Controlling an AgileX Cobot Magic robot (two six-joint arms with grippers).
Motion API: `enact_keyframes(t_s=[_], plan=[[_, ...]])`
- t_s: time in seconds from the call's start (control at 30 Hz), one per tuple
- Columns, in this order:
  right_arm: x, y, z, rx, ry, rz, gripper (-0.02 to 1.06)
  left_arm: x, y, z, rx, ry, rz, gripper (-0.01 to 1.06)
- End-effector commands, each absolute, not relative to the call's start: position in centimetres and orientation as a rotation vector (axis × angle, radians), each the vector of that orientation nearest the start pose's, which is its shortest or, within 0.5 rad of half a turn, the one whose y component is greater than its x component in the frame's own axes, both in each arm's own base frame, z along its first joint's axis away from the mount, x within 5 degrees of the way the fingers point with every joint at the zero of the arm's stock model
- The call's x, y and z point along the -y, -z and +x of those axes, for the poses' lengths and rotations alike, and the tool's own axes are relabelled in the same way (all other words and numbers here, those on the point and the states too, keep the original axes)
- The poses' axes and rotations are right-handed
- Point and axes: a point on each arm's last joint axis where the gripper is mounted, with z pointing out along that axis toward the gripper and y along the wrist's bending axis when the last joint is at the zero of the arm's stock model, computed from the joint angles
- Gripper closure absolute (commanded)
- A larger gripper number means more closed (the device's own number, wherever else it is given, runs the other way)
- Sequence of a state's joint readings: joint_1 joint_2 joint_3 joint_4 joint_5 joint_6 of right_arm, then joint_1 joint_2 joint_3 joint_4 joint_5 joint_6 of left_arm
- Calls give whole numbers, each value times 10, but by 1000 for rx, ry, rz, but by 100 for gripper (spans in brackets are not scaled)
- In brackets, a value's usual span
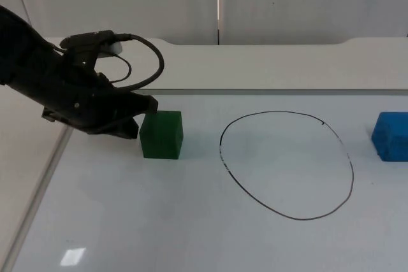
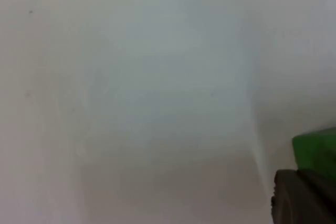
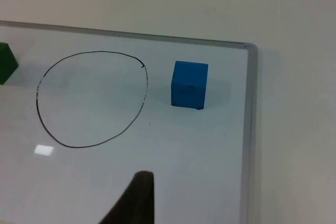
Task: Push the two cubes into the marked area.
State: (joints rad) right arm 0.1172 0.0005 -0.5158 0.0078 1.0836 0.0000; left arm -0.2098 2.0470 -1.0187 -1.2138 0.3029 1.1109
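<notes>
top view: left gripper (image 1: pixel 137 122) low on the board (image 1: pixel 191 221), touching the green cube (image 1: pixel 162 134) on its left side; whether its fingers are parted cannot be told. green cube sits left of the circle (image 1: pixel 287 165), outside it; blue cube (image 1: pixel 391 136) right, outside.

left wrist view: green cube against the fingertip (image 2: pixel 304 198).

right wrist view: right gripper's state cannot be told; blue cube just beside the circle.

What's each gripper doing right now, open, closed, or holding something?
Left gripper: beside the green cube, holding nothing; open or closed cannot be told.
Right gripper: waiting above the table, away from the blue cube; open or closed cannot be told.
</notes>
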Motion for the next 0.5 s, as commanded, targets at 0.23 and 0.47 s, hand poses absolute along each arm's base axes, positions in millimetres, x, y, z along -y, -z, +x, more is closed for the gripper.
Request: enact_keyframes(t_s=[0.23, 0.47], plan=[[0, -280, -7, -2044, -70, -132, -1, 120, -92, 358, -2593, 444, 279, 105], [0, -280, -7, -2044, -68, -132, -1, 125, -93, 356, -2593, 463, 265, 105]])
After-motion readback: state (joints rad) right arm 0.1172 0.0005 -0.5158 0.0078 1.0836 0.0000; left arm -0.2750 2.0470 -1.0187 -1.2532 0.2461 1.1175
